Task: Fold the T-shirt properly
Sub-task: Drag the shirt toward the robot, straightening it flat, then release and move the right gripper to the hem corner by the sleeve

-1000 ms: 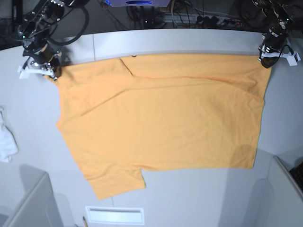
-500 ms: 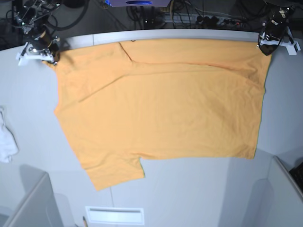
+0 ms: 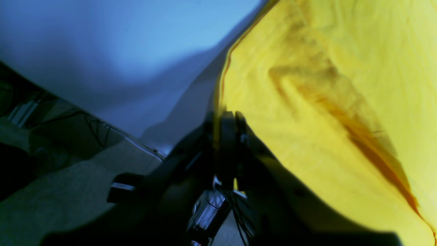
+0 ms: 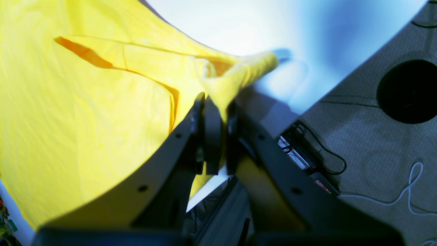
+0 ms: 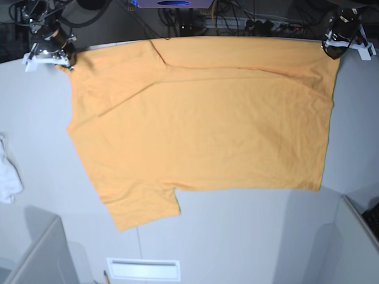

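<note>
The light-orange T-shirt (image 5: pixel 201 118) hangs stretched between my two arms, its top edge at the table's far rim and its lower part spread over the grey table (image 5: pixel 35 130). At the base view's top right, my left gripper (image 5: pixel 333 48) is shut on a corner of the shirt; the left wrist view shows the yellow cloth (image 3: pixel 307 102) pinched between the black fingers (image 3: pixel 227 136). At top left my right gripper (image 5: pixel 64 59) is shut on the other corner, with bunched fabric (image 4: pixel 235 75) clamped in its fingers (image 4: pixel 213 130). One short sleeve (image 5: pixel 145 213) hangs at the lower left.
A small white cloth (image 5: pixel 7 174) lies at the table's left edge. Cables and equipment (image 5: pixel 237 21) crowd the floor behind the far rim. Grey partition panels stand at the front left (image 5: pixel 35 254) and front right (image 5: pixel 355 236). A white slot plate (image 5: pixel 143 269) sits at the front edge.
Both grippers have moved toward the table's far edge, dragging the shirt's top edge back with them. The whole shirt has slid away from the front.
</note>
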Robot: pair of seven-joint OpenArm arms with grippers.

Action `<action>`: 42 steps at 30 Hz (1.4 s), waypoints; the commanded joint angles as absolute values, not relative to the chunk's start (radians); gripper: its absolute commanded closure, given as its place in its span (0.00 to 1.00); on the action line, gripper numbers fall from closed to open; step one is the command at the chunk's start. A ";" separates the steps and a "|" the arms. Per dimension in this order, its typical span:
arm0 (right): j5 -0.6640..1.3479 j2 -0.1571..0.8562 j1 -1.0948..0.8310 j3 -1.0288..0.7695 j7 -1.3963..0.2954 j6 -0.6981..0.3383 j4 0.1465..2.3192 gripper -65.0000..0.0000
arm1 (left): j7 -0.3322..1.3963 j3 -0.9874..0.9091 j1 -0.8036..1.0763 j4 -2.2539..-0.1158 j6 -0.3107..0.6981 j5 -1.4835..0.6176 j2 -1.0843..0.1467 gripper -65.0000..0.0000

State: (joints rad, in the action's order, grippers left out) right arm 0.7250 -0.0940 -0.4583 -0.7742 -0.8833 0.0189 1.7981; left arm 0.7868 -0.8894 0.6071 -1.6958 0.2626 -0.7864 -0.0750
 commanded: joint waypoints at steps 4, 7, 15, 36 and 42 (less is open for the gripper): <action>0.727 -0.084 -0.460 -0.779 -0.857 0.018 1.817 1.00 | 0.762 -0.901 0.618 -1.716 0.260 -0.789 -0.090 1.00; 0.727 -0.084 -0.460 -0.780 -0.857 0.018 1.819 0.80 | 0.762 -0.901 0.616 -1.713 0.260 -0.789 -0.090 1.00; 0.725 -0.084 -0.450 -0.839 -0.855 0.018 1.900 0.49 | 0.762 -0.905 0.616 -1.716 0.260 -0.794 -0.090 0.46; 0.716 0.051 -0.096 -0.696 -0.937 0.018 1.779 0.49 | 1.102 -1.167 0.334 -1.893 0.259 -0.788 -0.200 0.39; 0.648 0.084 0.070 -0.621 -0.937 0.012 1.672 0.48 | 1.124 -1.026 0.286 -1.891 0.259 -0.786 -0.272 0.39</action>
